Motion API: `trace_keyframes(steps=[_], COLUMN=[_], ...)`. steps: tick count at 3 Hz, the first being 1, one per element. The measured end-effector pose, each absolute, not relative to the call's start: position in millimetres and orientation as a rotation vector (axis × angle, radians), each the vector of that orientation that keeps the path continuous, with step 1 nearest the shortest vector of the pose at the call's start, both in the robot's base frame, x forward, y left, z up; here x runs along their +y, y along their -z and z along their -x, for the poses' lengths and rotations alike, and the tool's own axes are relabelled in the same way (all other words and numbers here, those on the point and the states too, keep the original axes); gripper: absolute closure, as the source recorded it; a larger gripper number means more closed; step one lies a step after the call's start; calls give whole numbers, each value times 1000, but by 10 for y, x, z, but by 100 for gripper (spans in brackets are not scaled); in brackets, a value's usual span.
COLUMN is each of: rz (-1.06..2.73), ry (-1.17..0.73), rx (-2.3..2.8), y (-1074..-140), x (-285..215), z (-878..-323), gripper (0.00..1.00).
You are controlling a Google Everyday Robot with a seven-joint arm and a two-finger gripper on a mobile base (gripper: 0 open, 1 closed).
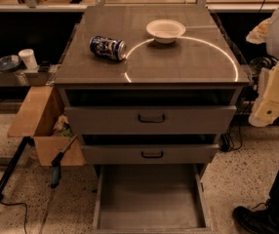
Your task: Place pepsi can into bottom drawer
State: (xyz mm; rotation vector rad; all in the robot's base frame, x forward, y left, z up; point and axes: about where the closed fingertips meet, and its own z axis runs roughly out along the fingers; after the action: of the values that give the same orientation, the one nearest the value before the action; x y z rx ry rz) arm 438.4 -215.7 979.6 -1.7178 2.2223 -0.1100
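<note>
My gripper (pixel 271 99) hangs just off the right side of the cabinet (pixel 188 62), well apart from the load, and it is open. The one pepsi can (pixel 108 48) lies on its side on the cabinet top, back-left, near one white bowl (pixel 166 30), so I judge nothing is picked yet. Of the cabinet's three drawers, two upper drawers (pixel 150 119) sit nearly shut, while the bottom drawer (pixel 149 199) is pulled out bare, ready to receive it.

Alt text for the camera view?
A dark blue Pepsi can lies on its side on a grey metal cabinet's top, near a white bowl; the grey bottom drawer is pulled open and bare. The robot's cream claw hangs at the right edge, away from the can.
</note>
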Motion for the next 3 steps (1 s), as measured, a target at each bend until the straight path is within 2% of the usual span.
trace_keyframes(steps=[3], rz=[1717], ry=[121], rx=[2134], y=[-9890], x=[-2078], z=[-4699], gripper=[0])
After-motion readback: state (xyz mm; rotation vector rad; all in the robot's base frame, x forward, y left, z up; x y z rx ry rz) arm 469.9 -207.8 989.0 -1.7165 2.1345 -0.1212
